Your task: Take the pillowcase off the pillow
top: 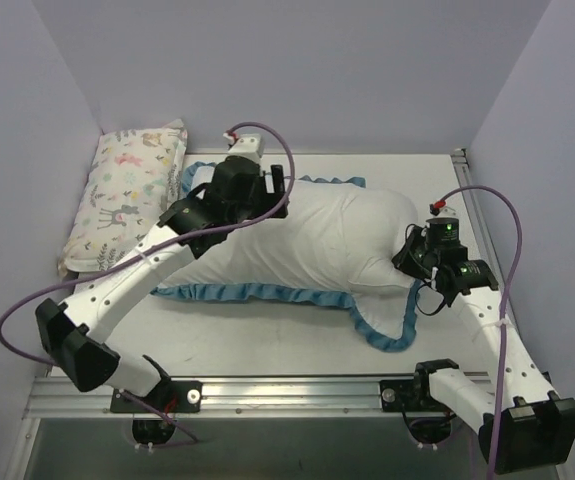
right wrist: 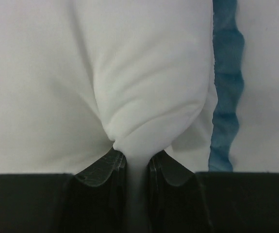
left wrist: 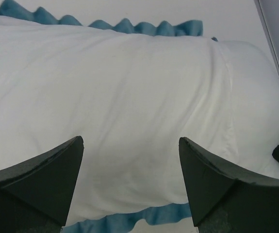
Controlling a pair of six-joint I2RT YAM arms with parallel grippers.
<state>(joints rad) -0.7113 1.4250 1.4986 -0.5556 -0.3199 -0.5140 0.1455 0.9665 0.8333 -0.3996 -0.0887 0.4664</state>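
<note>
Pillowcase sits mid-frame in the top view, white side up, with blue frill along its lower edge and curling round at lower right, and it covers most of the pillow. In the left wrist view a seam runs down the right of the frame. The plump white bulge past it looks like the pillow's end poking out of the opening. So, by my reading, it's early going: only that end is free, and nearly the whole length has yet to come out.

Right gripper is at the right end of the bundle, jaws closed down to a narrow slit on a pinch of puffy white cloth — the pillow's end, I judge, though white on white makes it hard to be sure. Left gripper is over the upper-left part of the case, jaws spread wide with nothing between them. Whether the tips press into the cloth, I cannot tell.

Now the count — one pillowcase, one pillow inside it, and one smaller animal-print pillow in the upper left of the top view, just beside the case's corner. Add two arms, two grippers and one table.
</note>
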